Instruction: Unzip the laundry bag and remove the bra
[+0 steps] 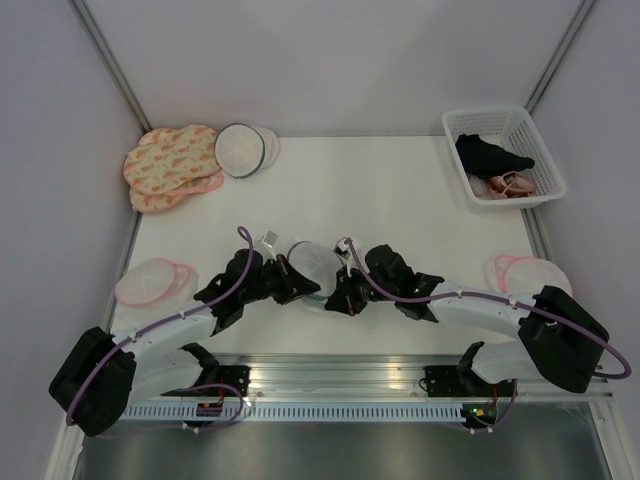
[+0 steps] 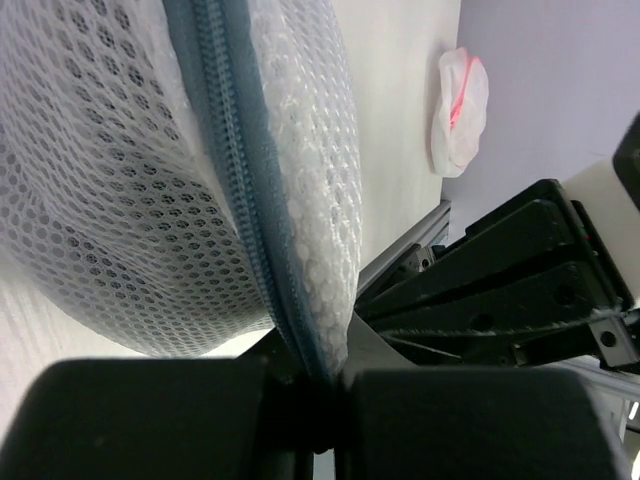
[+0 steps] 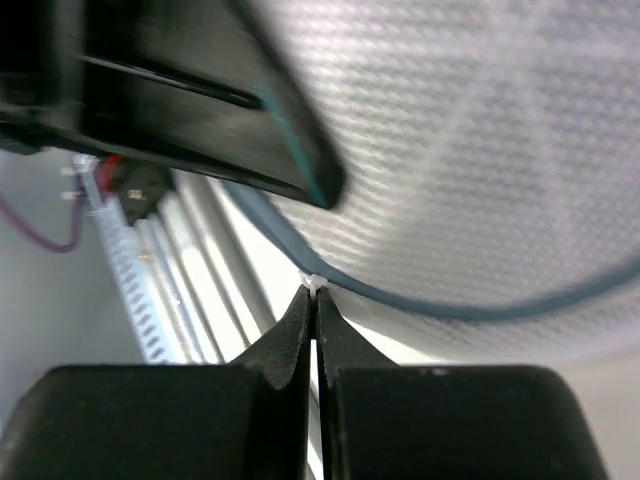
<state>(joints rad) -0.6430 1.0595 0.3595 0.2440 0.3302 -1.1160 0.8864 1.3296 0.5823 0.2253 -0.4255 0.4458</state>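
Observation:
The laundry bag [image 1: 313, 262], a small drum of white mesh, is held up above the table between both grippers. My left gripper [image 1: 290, 280] is shut on the bag's seam, and the left wrist view shows the mesh [image 2: 120, 180] and its grey zipper [image 2: 235, 150] running down into the closed left gripper [image 2: 325, 385]. My right gripper [image 1: 345, 290] is at the bag's other side. The right wrist view has the right gripper [image 3: 315, 295] shut on a tiny white zipper pull [image 3: 315, 284] at the bag's grey rim [image 3: 450, 308]. I cannot make out the bra.
A white basket [image 1: 455, 122] at the back right holds a black garment [image 1: 490, 155] and a pink-beige one [image 1: 510, 185]. Pink round mesh bags lie at the left [image 1: 150, 280] and right [image 1: 530, 272]. A patterned pile [image 1: 170, 165] and a dark-rimmed white bag [image 1: 240, 150] are at the back left.

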